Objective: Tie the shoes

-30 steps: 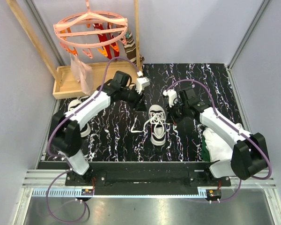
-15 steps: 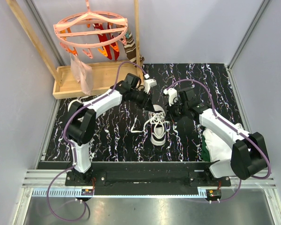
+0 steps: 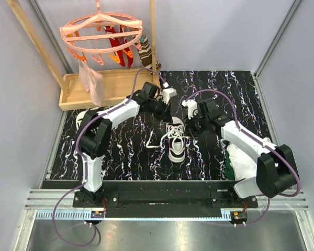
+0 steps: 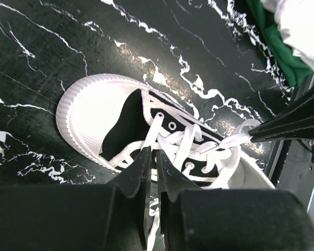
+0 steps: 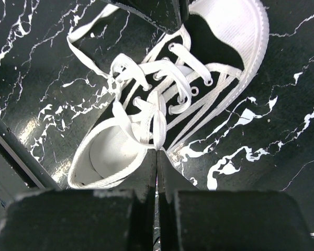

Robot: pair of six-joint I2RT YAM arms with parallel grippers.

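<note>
From above, we see 1 shoe (image 3: 177,142) on the black marbled table (image 3: 235,94), between the 2 arms, toe away from the robot's bases. The left gripper (image 3: 166,113) and right gripper (image 3: 192,125) both hang by its laces. A white shape (image 3: 82,113) beside the left arm seems to be the other shoe, well apart; we cannot tell how its laces lie. The folded cloth (image 3: 240,162) lies to the right.

In the left wrist view, the left gripper (image 4: 153,152) has its fingers nearly together. A lace strand (image 4: 153,130) from the upper eyelets runs into the thin slit between them, so we judge it pinched. At the right edge, the right gripper (image 4: 254,135) holds a lace loop (image 4: 239,140) at its tip.

In the right wrist view, the right gripper (image 5: 157,152) is fully closed on that lace loop (image 5: 158,123), above the shoe's open collar. The laces are threaded through the eyelets but lie slack, with 1 end trailing on the table.

We judge the task barely begun. Each gripper has some lace, but no knot or bow shows. Crossing, knotting and tightening remain for this shoe, then all of it for the other.
</note>
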